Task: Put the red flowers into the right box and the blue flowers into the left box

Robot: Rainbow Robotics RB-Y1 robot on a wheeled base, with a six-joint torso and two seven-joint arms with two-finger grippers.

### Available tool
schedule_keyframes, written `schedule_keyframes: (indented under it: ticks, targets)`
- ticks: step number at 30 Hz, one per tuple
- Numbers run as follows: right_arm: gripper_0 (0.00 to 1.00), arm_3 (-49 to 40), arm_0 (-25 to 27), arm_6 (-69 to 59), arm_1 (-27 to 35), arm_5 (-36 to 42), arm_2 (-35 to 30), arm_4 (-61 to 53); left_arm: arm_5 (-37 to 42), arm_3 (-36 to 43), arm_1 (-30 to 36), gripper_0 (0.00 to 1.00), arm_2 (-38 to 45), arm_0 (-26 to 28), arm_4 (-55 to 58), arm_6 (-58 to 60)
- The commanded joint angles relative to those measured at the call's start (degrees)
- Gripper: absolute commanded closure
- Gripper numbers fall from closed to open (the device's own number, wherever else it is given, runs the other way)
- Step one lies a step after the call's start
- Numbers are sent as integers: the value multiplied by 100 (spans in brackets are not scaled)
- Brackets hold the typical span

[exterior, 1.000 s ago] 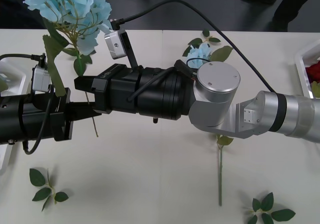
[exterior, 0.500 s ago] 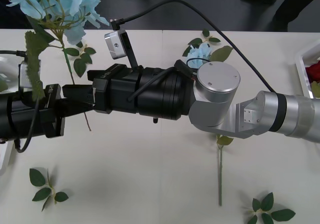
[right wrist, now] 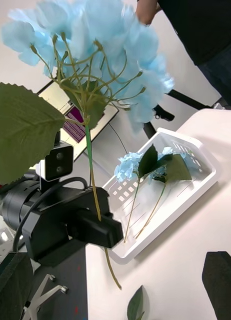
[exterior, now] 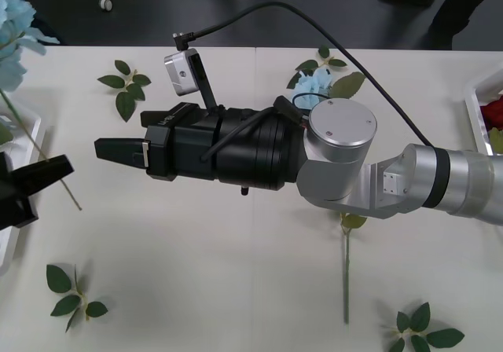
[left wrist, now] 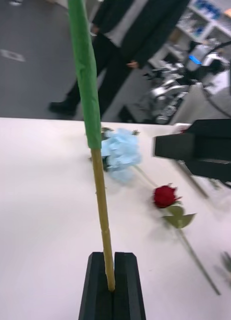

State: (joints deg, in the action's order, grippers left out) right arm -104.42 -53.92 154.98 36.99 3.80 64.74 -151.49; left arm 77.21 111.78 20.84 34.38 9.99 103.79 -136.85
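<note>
We hold one blue flower by its stem, left tool clamped on it, at 9 o'clock of the table, by the left box, which has two blues in already. Right tool is open, empty, mid-table. Next: carry over the rim, let go. Room's OK; rim's close, right arm nearby.

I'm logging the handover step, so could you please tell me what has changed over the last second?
The left gripper, shut on the blue flower's stem, has carried the blue flower away to the robot's left, toward the left box. The right gripper has let go and stays outstretched over the table. The loose sprigs are unmoved.
</note>
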Motion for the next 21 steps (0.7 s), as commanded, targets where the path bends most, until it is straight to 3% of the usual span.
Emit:
schedule_keyframes:
  ticks: [1,10,21]
  targets:
    - [0,-184,-233,2,370,59,-67,-276,-620,449,351,100,341,697,-52,889]
    - [0,-272,-725,-55,1513,648,-137,-311,-1463,678,518,100,983,1277,-878,1987]
    - [0,-632,-910,-1075,2532,621,92,-311,-2149,370,1036,100,1062,1101,-2627,2919]
